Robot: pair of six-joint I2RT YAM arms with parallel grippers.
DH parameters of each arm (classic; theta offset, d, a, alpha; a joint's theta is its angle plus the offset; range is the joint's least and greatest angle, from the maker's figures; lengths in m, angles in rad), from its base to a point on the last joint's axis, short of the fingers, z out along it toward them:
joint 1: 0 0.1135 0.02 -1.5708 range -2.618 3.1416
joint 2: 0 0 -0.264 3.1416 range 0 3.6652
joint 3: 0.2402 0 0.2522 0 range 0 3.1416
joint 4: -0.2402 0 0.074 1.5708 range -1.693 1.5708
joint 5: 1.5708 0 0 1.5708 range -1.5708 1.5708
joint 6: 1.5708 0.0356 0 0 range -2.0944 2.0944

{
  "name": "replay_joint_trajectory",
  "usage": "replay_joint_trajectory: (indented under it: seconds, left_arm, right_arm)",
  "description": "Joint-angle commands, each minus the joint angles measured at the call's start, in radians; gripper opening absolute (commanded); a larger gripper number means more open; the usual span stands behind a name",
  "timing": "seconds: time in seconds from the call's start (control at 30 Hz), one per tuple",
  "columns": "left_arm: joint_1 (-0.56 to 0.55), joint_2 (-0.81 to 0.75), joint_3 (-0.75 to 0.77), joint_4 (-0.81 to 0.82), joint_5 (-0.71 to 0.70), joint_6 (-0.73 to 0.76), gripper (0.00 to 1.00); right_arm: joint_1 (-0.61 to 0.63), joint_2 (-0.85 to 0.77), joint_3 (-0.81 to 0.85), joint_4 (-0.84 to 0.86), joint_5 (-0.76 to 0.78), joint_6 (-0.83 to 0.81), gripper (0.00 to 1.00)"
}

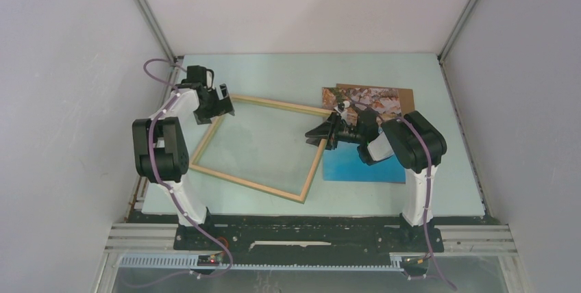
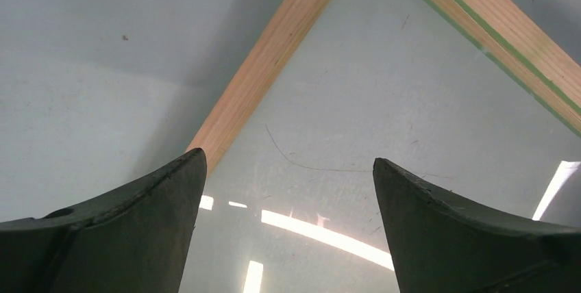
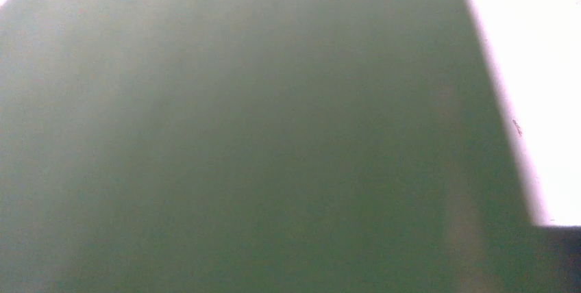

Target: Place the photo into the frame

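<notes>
On the pale green table (image 1: 274, 70), the frame (image 1: 281, 104) lies tilted, its right side raised off the table, with its light wood face up, turned at a slant so that one corner points toward the far left. A clear pane (image 1: 260, 146) fills its opening and the table shows through it. The photo (image 1: 356, 166) lies outside the frame, just to its right, with the rocky end far from the arms and the blue end near them. A brown board (image 1: 410, 90) lies under it and shows along the photo's far edge and far-right corner.

The left gripper (image 1: 225, 109) hangs over the frame's far-left corner. From the left wrist, its two dark fingers (image 2: 157, 218) stand wide apart with nothing between them. Below the left gripper (image 2: 288, 163) the wooden rails of the frame (image 2: 274, 46) meet, a thin green edge runs along the inner side of one rail, and the pane (image 2: 384, 115) reflects bright streaks of light.

The right arm reaches across the middle of the photo, and the right gripper (image 1: 316, 137) points left, at the frame's right rail. From above, whether its fingers clasp that rail or merely sit beside it cannot be told. The right wrist view is a dull green blur with a white patch at the upper right and shows no fingers.
</notes>
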Motion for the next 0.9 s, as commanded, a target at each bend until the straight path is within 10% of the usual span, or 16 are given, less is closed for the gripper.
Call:
replay_joint_trajectory:
  seconds: [0.0,0.87]
  left_arm:
    - [0.023,-0.017,0.013,0.013,0.013,0.009,0.98]
    - [0.1,-0.077,0.008,0.025,0.122,-0.001,0.98]
  right_arm:
    - [0.004,-0.05,0.023,0.049,-0.026,0.011,0.48]
    - [0.019,-0.086,0.035,0.149,-0.027,0.116,0.48]
